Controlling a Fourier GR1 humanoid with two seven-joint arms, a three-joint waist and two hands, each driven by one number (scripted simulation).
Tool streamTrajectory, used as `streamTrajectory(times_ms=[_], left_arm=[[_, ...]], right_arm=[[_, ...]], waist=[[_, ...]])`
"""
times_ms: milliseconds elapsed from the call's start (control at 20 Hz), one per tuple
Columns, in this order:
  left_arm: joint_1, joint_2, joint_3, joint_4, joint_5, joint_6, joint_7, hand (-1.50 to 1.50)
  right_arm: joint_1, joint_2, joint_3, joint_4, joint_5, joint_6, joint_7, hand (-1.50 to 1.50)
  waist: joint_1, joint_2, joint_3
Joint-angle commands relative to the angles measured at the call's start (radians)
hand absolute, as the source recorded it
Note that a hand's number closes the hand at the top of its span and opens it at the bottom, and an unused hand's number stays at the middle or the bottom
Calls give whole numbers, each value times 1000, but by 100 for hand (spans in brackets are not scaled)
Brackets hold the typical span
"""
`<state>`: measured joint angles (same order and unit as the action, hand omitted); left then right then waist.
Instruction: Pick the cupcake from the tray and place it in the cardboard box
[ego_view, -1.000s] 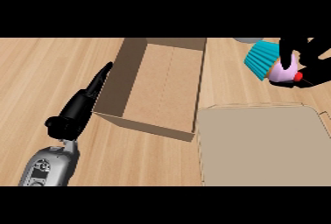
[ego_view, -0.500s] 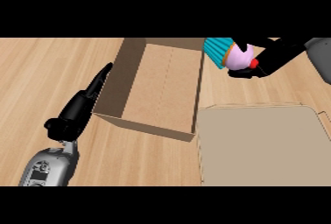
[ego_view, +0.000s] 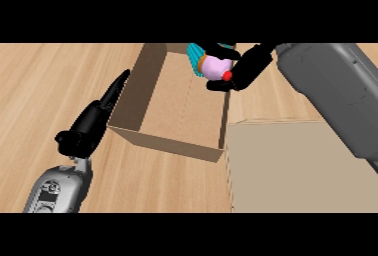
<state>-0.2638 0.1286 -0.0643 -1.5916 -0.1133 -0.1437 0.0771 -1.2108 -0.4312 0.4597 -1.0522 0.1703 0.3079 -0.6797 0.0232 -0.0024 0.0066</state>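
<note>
The right hand (ego_view: 247, 70) is clenched around the cupcake (ego_view: 210, 65), with its fingers curled over the pink frosting and the red topping. The cupcake lies tilted on its side, its teal wrapper pointing toward the far left. It is held in the air above the far right corner of the cardboard box (ego_view: 170, 107), just over the box's right wall. The pictures do not show whether the cupcake touches the wall. The grey right forearm (ego_view: 336, 90) enters from the right edge of the view and crosses above the tray.

The cardboard box stands open-topped on the wooden bench (ego_view: 52, 80), near the far edge and about midway across. Its bare inner floor shows.

The tray (ego_view: 303, 170), a flat tan surface, lies at the near right of the bench, just beside the box's right wall.

The left hand (ego_view: 96, 117) is released, its fingers straight and pointing toward the far edge. It rests just outside the box's left wall, close to the near left corner. It holds nothing. The left forearm (ego_view: 59, 187) comes in from the near edge.
</note>
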Motion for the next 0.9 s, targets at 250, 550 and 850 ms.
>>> streamTrajectory(times_ms=[250,550,850], left_arm=[[48,-25,-42,19,10,-40,53,0],[48,-34,-43,69,-20,-22,-10,0],[1,-45,-42,78,-25,-20,11,0]], right_arm=[[-12,157,74,207,208,-153,-77,150],[-1,281,94,338,181,-28,58,-150],[-36,376,39,509,166,-27,-26,-150]], waist=[[10,12,-7],[-1,13,-8],[13,21,-7]])
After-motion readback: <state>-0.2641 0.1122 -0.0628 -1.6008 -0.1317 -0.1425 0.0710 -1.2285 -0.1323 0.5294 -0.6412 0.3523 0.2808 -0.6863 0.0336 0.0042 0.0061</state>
